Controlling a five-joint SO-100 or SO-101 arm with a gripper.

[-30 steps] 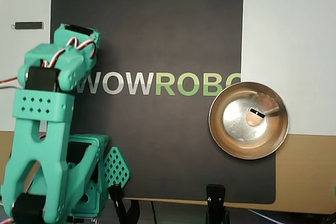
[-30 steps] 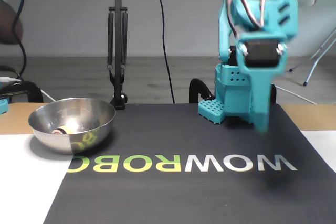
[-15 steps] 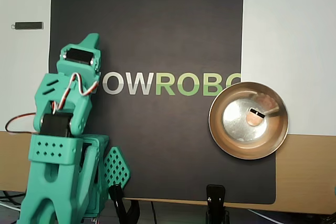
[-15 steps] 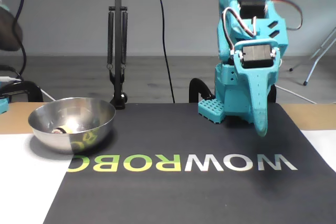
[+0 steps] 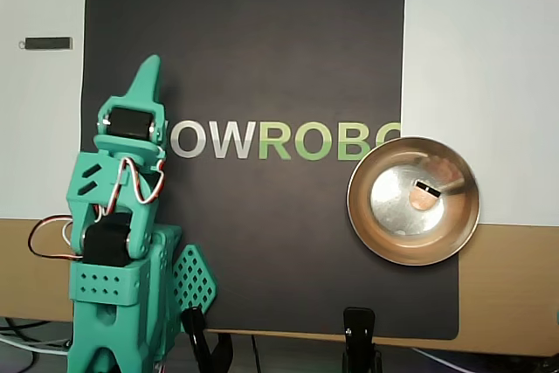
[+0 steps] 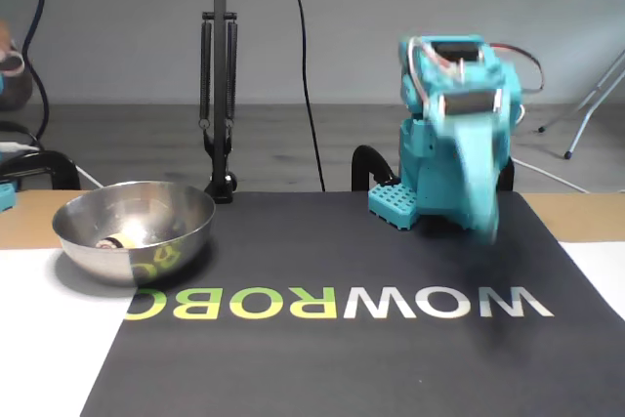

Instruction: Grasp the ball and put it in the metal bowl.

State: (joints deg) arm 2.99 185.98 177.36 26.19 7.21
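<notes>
The metal bowl [image 5: 384, 224] stands at the right edge of the black mat in the overhead view and at the left in the fixed view [image 6: 166, 227]. A small peach-orange ball [image 5: 424, 200] lies on the bowl's flat bottom, with peach reflections around it. In the fixed view only a bright yellowish spot [image 6: 110, 241] shows inside the bowl. My teal gripper [image 5: 150, 72] is far from the bowl, over the mat's left side. Its fingers lie together in one point and hold nothing. In the fixed view the gripper [image 6: 485, 227] is blurred and hangs down in front of the arm's base.
The black mat [image 5: 262, 242] bears the printed letters WOWROBO [image 5: 279, 139]. White sheets lie on both sides. A small dark bar [image 5: 48, 43] lies at the far left. Two black clamps [image 5: 361, 338] grip the table's edge, and a lamp stand [image 6: 220, 75] rises behind the bowl.
</notes>
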